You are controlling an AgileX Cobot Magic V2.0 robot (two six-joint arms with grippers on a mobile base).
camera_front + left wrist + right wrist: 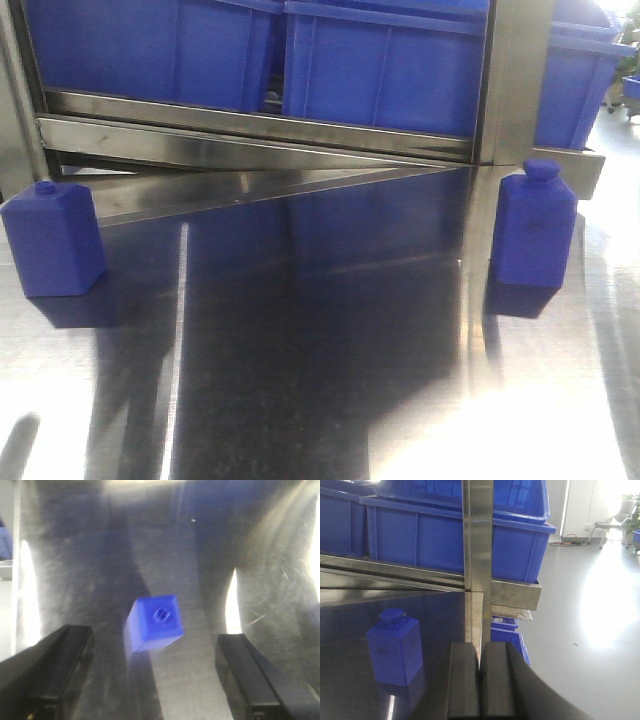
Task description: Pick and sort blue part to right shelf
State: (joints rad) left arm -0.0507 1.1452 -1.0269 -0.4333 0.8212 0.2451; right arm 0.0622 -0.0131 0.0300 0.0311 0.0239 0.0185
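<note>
Two blue bottle-shaped parts stand upright on the steel table, one at the left point(52, 240) and one at the right point(537, 235). In the left wrist view a blue part point(155, 622) is seen from above, and my left gripper point(155, 680) is open above it with its fingers point(60, 670) wide on either side, not touching. My right gripper point(480, 680) is shut and empty, with a blue part point(395, 650) to its left. The shelf's steel rail point(260, 135) and blue crates point(380, 70) stand behind the table. Neither gripper shows in the front view.
A vertical steel post point(515, 90) of the rack rises beside the right part and shows straight ahead of the right gripper point(477, 555). More blue crates point(507, 635) sit low beyond the table's right edge. Grey floor point(590, 630) lies to the right.
</note>
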